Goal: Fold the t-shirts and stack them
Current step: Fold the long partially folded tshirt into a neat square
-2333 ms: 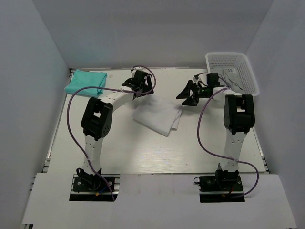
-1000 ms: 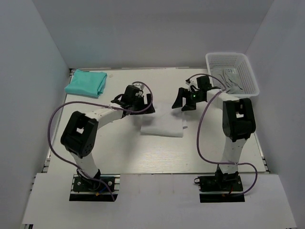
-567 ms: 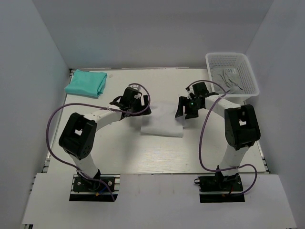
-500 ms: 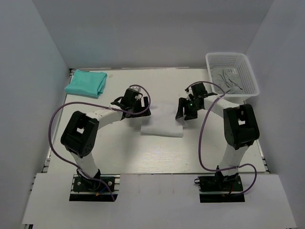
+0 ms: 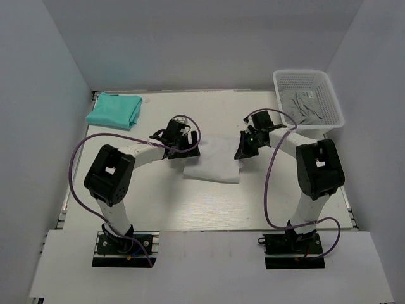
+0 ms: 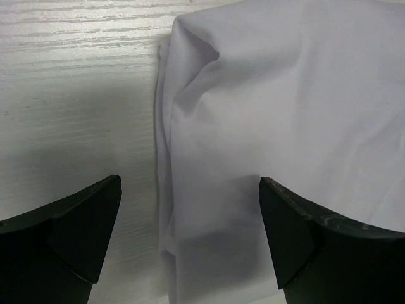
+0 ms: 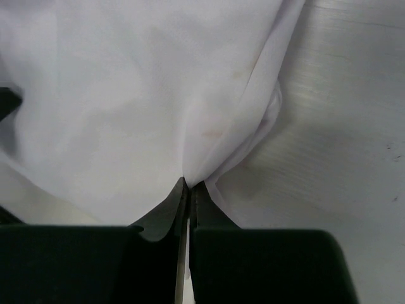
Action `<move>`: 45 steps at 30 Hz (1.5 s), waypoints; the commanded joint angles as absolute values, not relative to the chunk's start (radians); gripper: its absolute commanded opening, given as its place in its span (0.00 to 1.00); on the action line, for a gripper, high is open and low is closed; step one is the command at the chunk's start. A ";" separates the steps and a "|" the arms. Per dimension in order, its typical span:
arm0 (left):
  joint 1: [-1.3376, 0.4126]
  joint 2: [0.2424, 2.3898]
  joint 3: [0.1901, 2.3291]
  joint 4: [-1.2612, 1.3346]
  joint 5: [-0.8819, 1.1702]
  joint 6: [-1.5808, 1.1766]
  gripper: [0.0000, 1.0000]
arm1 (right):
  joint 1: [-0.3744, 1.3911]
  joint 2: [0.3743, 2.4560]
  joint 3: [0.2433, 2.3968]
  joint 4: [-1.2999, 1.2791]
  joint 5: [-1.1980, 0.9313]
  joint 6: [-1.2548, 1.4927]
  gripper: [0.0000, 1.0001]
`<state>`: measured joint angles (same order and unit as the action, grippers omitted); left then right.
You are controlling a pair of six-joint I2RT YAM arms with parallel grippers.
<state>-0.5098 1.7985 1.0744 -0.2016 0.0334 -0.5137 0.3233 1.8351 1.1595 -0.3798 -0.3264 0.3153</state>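
Observation:
A folded white t-shirt (image 5: 212, 161) lies mid-table between my two grippers. My right gripper (image 5: 242, 151) sits at its right edge, shut on a pinched fold of the white cloth (image 7: 209, 152), the fingertips (image 7: 197, 193) pressed together. My left gripper (image 5: 180, 147) hovers at the shirt's left edge, open, its fingers (image 6: 82, 221) straddling the folded border (image 6: 209, 190) without touching it. A folded teal t-shirt (image 5: 114, 110) rests at the far left corner of the table.
A white mesh basket (image 5: 309, 96) with grey-white cloth inside stands at the far right corner. Grey walls close in the table (image 5: 209, 202) on three sides. Purple cables loop off both arms.
The right gripper has dropped onto the white shirt's right edge and closed on a fold of it. The left gripper stayed open and edged in to the shirt's left border.

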 commanded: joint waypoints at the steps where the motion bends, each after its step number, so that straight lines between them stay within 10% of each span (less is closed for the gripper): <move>1: -0.511 1.802 1.112 -0.184 0.043 -0.517 1.00 | 0.324 1.755 1.132 -0.292 -0.425 0.354 0.00; 38: -0.502 1.853 1.121 -0.232 0.009 -0.566 1.00 | 0.147 1.888 0.862 0.147 -0.755 0.422 0.00; 41: -0.502 1.862 1.121 -0.232 0.009 -0.545 1.00 | 0.150 1.864 0.876 0.123 -0.768 0.408 0.14; 45: -0.512 1.907 1.121 -0.219 0.009 -0.518 0.97 | 0.155 1.806 0.890 0.110 -0.839 0.397 0.59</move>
<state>-0.5079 1.8511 1.1191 -0.1963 0.0151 -0.5396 0.1528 1.8629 0.8661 0.1200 -0.8013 0.4412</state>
